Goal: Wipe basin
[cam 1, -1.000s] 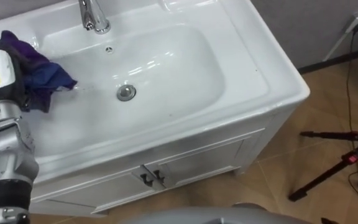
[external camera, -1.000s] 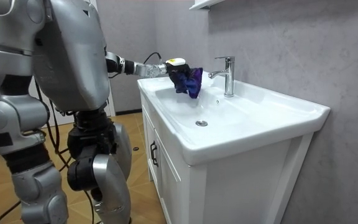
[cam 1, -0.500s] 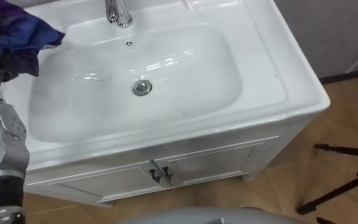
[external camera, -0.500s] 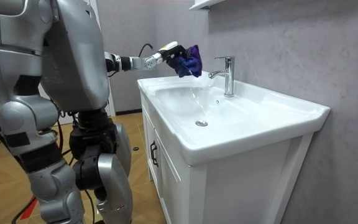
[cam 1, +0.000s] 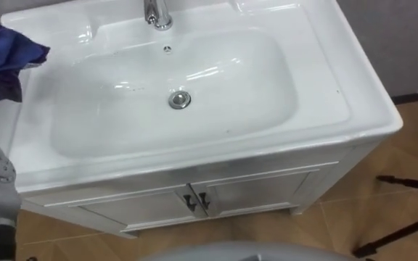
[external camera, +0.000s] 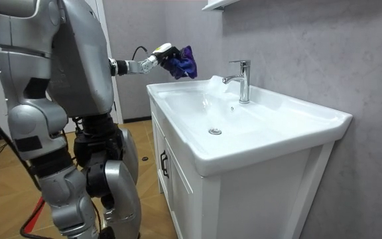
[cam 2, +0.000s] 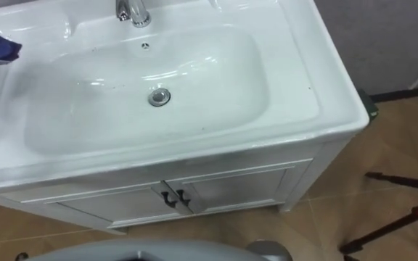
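While left robot hand point(external camera: 155, 56) holds cloth point(external camera: 181, 62) beside basin point(cam 1: 354, 109), faucet point(cam 1: 157, 13) behind, tripod point(cam 2: 401, 179) right.

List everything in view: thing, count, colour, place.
basin: one, white, on top of the cabinet
faucet: one, chrome, at the basin's back rim
drain: one, chrome, at the bottom of the bowl
cabinet: one, white, under the basin
cloth: one, purple and blue, in the air over the basin's left end
tripod: one, black, on the floor at the right
floor: one, brown wood, around the cabinet
left hand: one, dark, curled round the cloth
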You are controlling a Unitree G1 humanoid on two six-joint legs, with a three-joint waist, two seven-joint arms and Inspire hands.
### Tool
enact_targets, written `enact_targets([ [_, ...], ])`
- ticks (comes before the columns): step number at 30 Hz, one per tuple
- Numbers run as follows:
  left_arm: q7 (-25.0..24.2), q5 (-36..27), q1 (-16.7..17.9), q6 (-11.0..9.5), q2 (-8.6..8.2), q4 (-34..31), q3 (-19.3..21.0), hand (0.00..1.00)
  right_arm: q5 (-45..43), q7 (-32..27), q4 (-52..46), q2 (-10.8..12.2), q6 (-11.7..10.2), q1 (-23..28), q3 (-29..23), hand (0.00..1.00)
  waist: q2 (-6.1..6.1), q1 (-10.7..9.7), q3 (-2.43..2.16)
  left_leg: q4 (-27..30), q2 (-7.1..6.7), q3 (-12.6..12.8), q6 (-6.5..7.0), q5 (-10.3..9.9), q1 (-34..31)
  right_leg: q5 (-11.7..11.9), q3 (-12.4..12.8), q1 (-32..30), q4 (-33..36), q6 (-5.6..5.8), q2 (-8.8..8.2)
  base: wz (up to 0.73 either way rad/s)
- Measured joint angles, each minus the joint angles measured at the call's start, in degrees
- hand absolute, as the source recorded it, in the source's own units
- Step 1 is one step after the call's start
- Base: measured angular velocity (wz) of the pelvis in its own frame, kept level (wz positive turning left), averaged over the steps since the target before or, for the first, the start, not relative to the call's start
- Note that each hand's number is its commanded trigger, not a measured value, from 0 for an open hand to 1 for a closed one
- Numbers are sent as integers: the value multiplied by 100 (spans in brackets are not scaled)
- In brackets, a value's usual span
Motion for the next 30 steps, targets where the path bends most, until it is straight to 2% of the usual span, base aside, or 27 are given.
enact_targets([
  [4,-19,-7,18,-1,-10,19,0,100,15,0,-4,0,-21,-66,18,0,10,129,10,-8,-1,-13,0,0,-42,0,-8,-1,-26,0,-3,3],
  [9,-18,-7,43,3,-17,150,2,100,71,5,0,-2,-44,-91,152,0,14,117,9,-6,-9,-170,7,6,-96,4,-150,44,-88,6,-4,16],
  [13,-19,9,189,28,-67,145,-1,100,105,5,-1,-21,-77,-54,154,0,28,101,14,-7,-9,-184,7,5,-60,1,-198,127,-125,11,-3,6],
  [18,-87,8,211,122,-259,122,-6,100,199,42,1,-29,-77,-49,158,0,48,77,28,-10,-10,-184,7,5,-8,-1,-215,204,-212,17,4,2],
  [20,-102,9,230,123,-262,122,-44,100,211,64,1,-34,-77,-45,192,0,45,56,30,-10,-10,-185,7,5,-10,-1,-244,246,-218,17,4,5],
  [24,-114,35,311,130,-313,128,-68,100,212,146,4,-45,-74,-31,211,0,8,10,30,-9,-10,-183,7,5,-3,-1,-195,243,-212,17,8,-2],
  [27,-144,37,441,180,-484,131,-127,100,219,223,3,-51,-71,-9,211,0,-25,-30,29,-8,-15,-175,7,5,-6,-2,-155,222,-210,18,10,-3],
  [30,-242,40,451,234,-547,132,-280,100,209,229,2,-49,-67,31,223,0,-68,-35,28,-8,-15,-173,7,5,-11,-2,-156,198,-209,18,12,0],
])
